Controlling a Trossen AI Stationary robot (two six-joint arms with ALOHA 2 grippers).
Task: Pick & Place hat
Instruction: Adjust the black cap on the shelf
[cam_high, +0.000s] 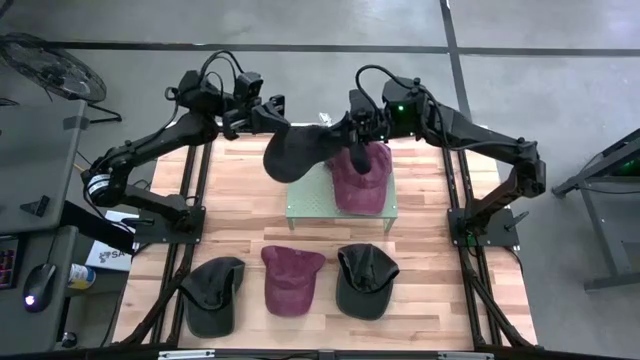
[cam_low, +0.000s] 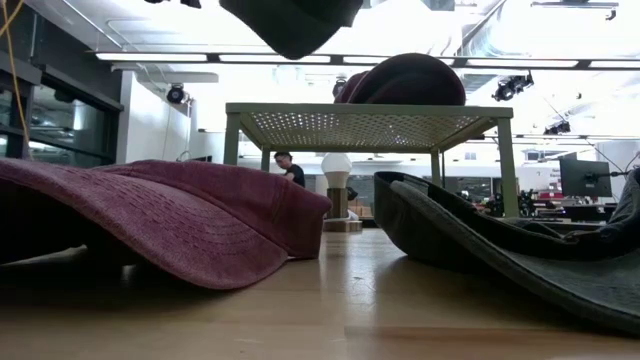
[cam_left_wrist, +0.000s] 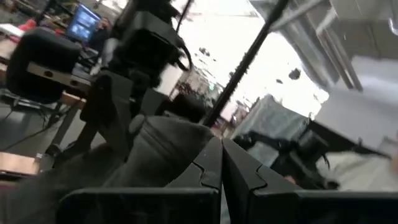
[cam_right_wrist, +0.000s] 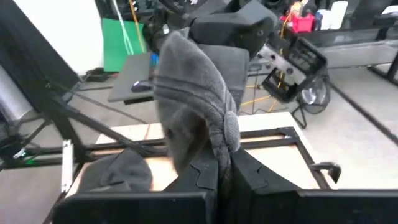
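Note:
A dark grey hat hangs in the air over the far left part of a pale green mesh stand, stretched between my two grippers. My left gripper is shut on its far left edge and my right gripper is shut on its right side. In the low view the dark grey hat shows at the top, clear above the stand. A maroon hat rests crown up on the stand's right part. My left gripper pinches the hat's cloth edge between its two shut fingers, reaching in nearly level from the table's left. The hat is lifted clear of the stand. My right gripper pinches a bunched fold of the hat's cloth between its two shut fingers, coming nearly level from the table's right. The rest of the hat rises beyond the fingertips, puckered at the hold and clear of the stand.
Three hats lie along the table's near edge: a dark one at left, a maroon one in the middle, a dark one at right. Bare wood lies between them and the stand. A person stands in the room beyond.

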